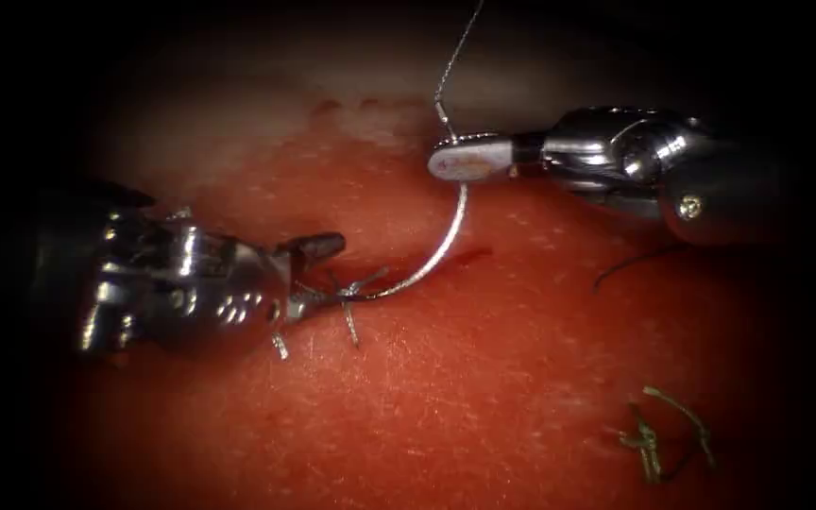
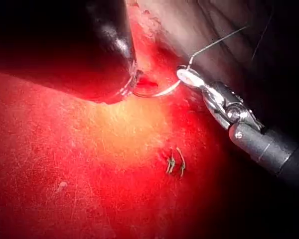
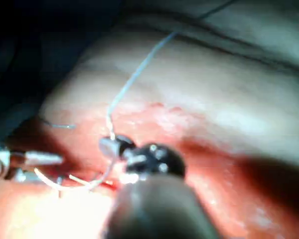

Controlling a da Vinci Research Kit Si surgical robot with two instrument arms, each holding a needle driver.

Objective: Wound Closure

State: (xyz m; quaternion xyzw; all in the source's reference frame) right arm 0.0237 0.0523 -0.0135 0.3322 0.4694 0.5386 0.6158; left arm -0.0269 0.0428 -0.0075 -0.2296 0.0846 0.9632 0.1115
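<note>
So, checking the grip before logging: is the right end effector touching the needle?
Touching. In the endoscope view the right end effector is shut on the needle near its thread end, the curve running down from it toward the left tool.

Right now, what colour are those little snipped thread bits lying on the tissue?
Olive green cut thread ends, clearest in the endoscope view.

A surgical training bench in a lab: a slab of red tissue (image 1: 484, 397) lies under endoscope light with dark all around it. Two polished wristed instruments, the left tool (image 1: 318, 274) and the right tool (image 1: 469, 159), work over it beside a curved needle (image 1: 436, 250) and trimmed thread ends (image 1: 658, 434).
</note>
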